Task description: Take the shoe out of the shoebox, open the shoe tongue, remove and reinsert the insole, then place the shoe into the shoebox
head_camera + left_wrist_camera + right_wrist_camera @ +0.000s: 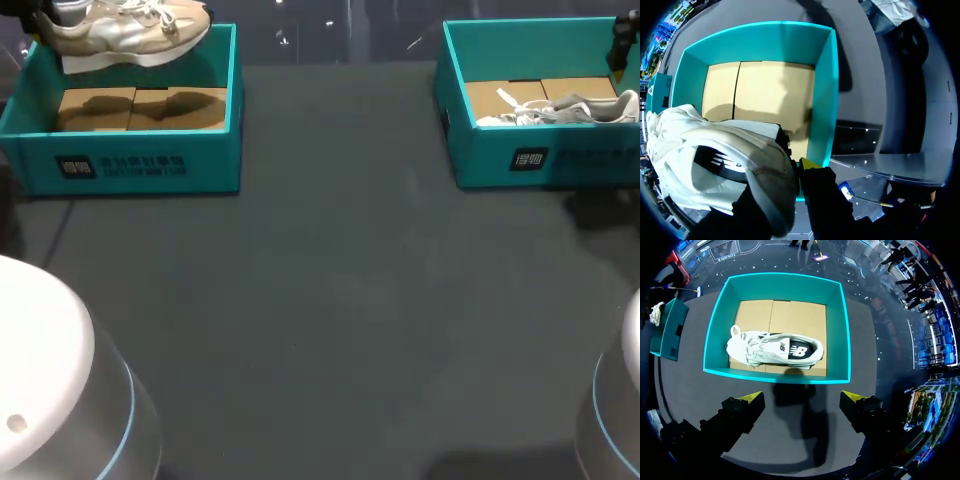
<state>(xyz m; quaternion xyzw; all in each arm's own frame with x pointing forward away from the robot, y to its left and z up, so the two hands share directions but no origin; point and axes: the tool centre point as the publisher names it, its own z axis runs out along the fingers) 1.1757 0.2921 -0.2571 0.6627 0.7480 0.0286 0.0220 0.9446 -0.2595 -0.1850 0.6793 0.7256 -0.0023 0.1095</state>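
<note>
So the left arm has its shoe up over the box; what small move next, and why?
Probably carry the shoe toward the robot and set it on the table. The left gripper holds it clear above the empty shoebox, and tongue and insole work likely needs it resting down.

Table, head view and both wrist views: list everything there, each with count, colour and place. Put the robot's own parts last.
table: one, dark grey, under everything.
left shoebox: one, teal, far left of the table.
right shoebox: one, teal, far right of the table.
cardboard liners: two, tan, one on each box floor.
cream shoe: one, cream, held in the air above the left shoebox.
white shoe: one, white and grey, standing on its sole in the right shoebox.
arm bases: two, white, at the near corners.
left tool: one, black with yellow tips, shut on the cream shoe.
right tool: one, black with yellow tips, open, above the table beside the right shoebox.
</note>
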